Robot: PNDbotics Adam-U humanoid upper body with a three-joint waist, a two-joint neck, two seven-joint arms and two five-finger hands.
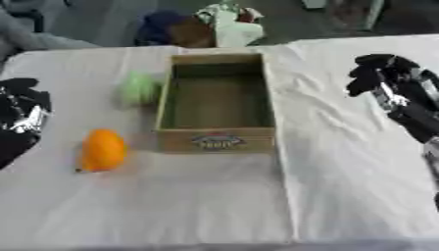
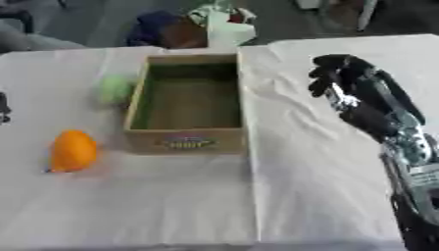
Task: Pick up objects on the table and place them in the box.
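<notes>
Left eye view: both hands, left hand and right hand, hover with fingers seemingly curled, holding nothing; orange fruit could roll if nudged beside box.

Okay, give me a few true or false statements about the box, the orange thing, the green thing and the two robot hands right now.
1. The box has nothing in it. True.
2. The orange object lies inside the box. False: it lies on the tablecloth, left of the box.
3. The green object sits beside the box's left wall. True.
4. The right robot hand holds the orange object. False: it holds nothing.
5. The left robot hand is over the box. False: it is at the left edge.
</notes>
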